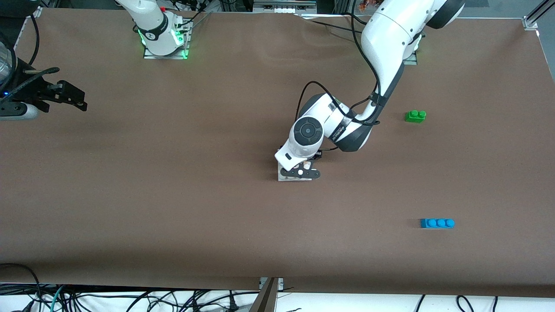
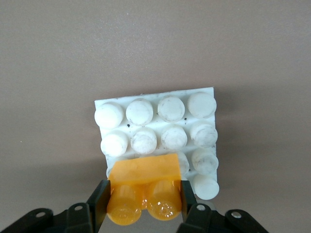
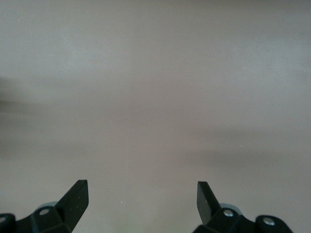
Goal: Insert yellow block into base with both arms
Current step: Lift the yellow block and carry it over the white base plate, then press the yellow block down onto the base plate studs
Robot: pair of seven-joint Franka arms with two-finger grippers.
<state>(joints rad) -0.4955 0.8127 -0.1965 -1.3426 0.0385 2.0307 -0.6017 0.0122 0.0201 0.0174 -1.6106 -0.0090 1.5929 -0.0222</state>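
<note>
The yellow block point(image 2: 144, 187) is clamped between the fingers of my left gripper point(image 2: 143, 194), its two studs facing the wrist camera. The block lies over the edge row of studs of the white base point(image 2: 160, 127); I cannot tell whether it touches them. In the front view the left gripper point(image 1: 300, 172) is low over the base point(image 1: 282, 176) in the middle of the table, and the block is hidden under the hand. My right gripper point(image 1: 71, 97) waits above the right arm's end of the table, open point(image 3: 142, 191), with only bare brown table under it.
A green two-stud brick point(image 1: 415, 115) lies toward the left arm's end of the table. A blue three-stud brick point(image 1: 437, 223) lies nearer the front camera than it. Cables hang below the table's front edge point(image 1: 269, 286).
</note>
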